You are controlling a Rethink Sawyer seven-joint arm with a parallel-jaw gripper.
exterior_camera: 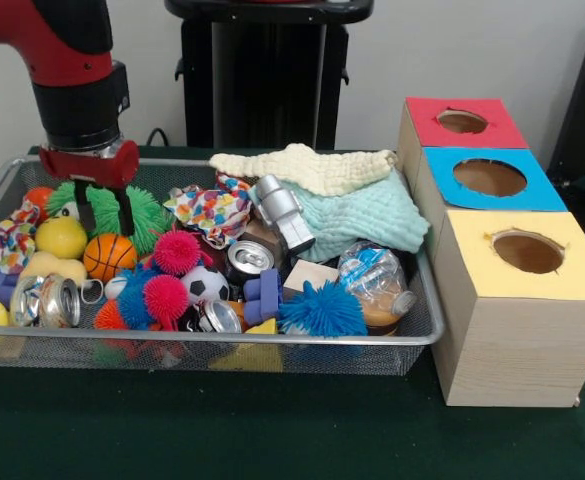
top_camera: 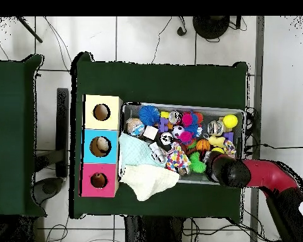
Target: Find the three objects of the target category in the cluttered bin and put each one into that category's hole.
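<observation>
The wire mesh bin (exterior_camera: 272, 338) sits on the green table and is full of clutter; it also shows in the overhead view (top_camera: 179, 106). My gripper (exterior_camera: 102, 212) is lowered into the bin's far left corner. Its black fingers (exterior_camera: 125, 212) stand apart on either side of a green spiky ball (exterior_camera: 144, 215). It holds nothing that I can see. In the overhead view the arm's black wrist (top_camera: 222, 170) covers the gripper. No plush animal shows clearly; they are hidden in the clutter. The red-surrounded hole (exterior_camera: 462, 121) is on the farthest box, right of the bin, and shows in the overhead view (top_camera: 98, 180).
Blue-surround (exterior_camera: 489, 177) and yellow-surround (exterior_camera: 527, 251) holes sit nearer on the same row of boxes. A cream cloth (exterior_camera: 307, 165) and a mint cloth (exterior_camera: 357, 215) drape the bin's right part. Spiky balls, a small basketball (exterior_camera: 109, 256), cans (exterior_camera: 57, 300) and a plastic bottle (exterior_camera: 377, 285) fill the rest.
</observation>
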